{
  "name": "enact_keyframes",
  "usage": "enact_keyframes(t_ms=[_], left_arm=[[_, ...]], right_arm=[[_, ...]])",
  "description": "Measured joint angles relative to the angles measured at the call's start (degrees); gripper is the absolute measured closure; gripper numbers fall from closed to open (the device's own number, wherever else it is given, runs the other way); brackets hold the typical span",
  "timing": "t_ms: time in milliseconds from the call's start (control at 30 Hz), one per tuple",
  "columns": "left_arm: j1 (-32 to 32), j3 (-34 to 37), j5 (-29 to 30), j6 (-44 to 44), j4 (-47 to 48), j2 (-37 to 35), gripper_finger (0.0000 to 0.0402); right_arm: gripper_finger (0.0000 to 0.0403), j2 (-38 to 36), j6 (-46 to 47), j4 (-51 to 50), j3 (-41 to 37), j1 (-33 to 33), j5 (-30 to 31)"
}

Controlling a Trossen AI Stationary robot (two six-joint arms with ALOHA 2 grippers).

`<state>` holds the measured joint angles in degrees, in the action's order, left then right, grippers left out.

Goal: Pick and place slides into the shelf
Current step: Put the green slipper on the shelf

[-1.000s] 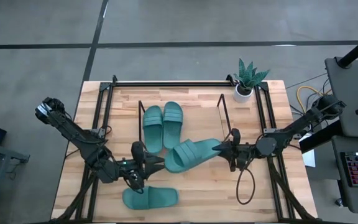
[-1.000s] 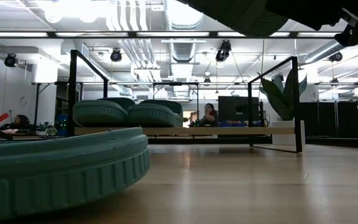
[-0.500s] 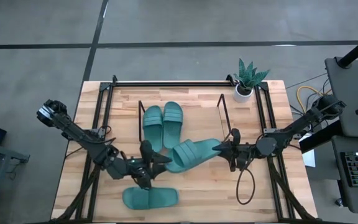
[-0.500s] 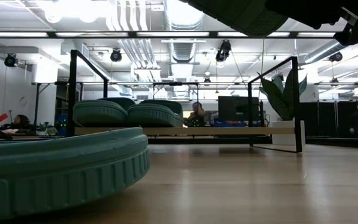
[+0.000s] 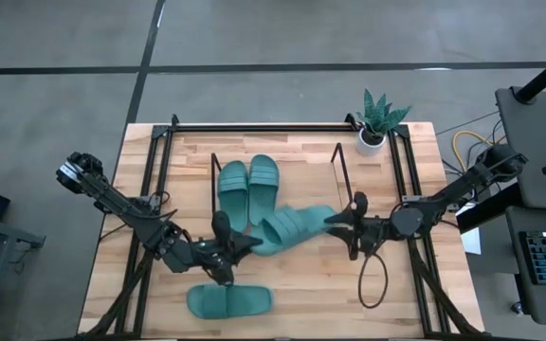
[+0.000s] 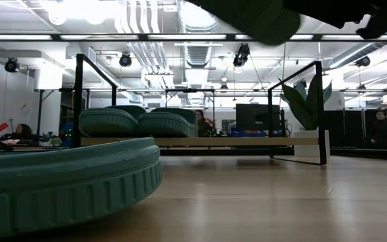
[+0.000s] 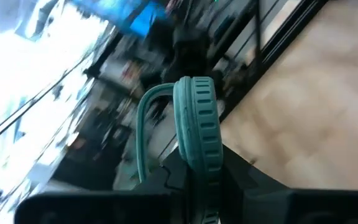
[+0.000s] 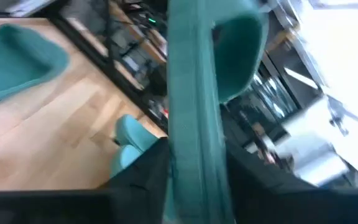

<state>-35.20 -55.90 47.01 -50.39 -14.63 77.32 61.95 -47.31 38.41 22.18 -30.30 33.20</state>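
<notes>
Two teal slides lie side by side on the black-rod shelf. A third slide hangs in the air between my arms, seen from below in the low view. My left gripper is shut on its left end. My right gripper is open, a finger on either side of the slide's right end. A fourth slide lies flat on the table near the front edge. My left gripper pinches the ribbed sole of the hanging slide between its two fingers, at the slide's left end. The fingers come level from the table's left. The slide hangs sole down, its strap on top, lifted clear of the table.
A potted plant stands at the far right corner. Black frame rails run along both sides of the table. A cable loop hangs under the right arm. Bare wood lies right of the near slide.
My left gripper has gone toward the table's right, up to the hanging slide's left end. The slide has shifted a little toward the left, and its right end has swung toward the far edge.
</notes>
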Motion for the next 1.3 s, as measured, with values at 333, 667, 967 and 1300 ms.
enact_keyframes(t_ms=[333, 667, 967, 1300], left_arm=[[1.2, -0.1, 19.0, -1.4, -0.2, -0.7, 0.038], [7.7, 0.3, 17.6, 1.8, 0.1, -0.6, 0.038], [14.4, -1.8, 13.3, 1.6, -1.1, 5.2, 0.038], [15.0, -8.3, 16.1, -5.7, -0.9, 13.7, 0.038]], right_arm=[[0.0181, 0.0, 3.4, -0.4, 0.3, -0.3, 11.2], [0.0176, 0.0, -3.4, -8.0, 5.4, -0.9, 9.9], [0.0175, 0.3, -1.8, -22.7, 14.8, -0.9, 10.0], [0.0175, 11.6, -8.1, -28.2, 25.0, -0.9, 16.7]])
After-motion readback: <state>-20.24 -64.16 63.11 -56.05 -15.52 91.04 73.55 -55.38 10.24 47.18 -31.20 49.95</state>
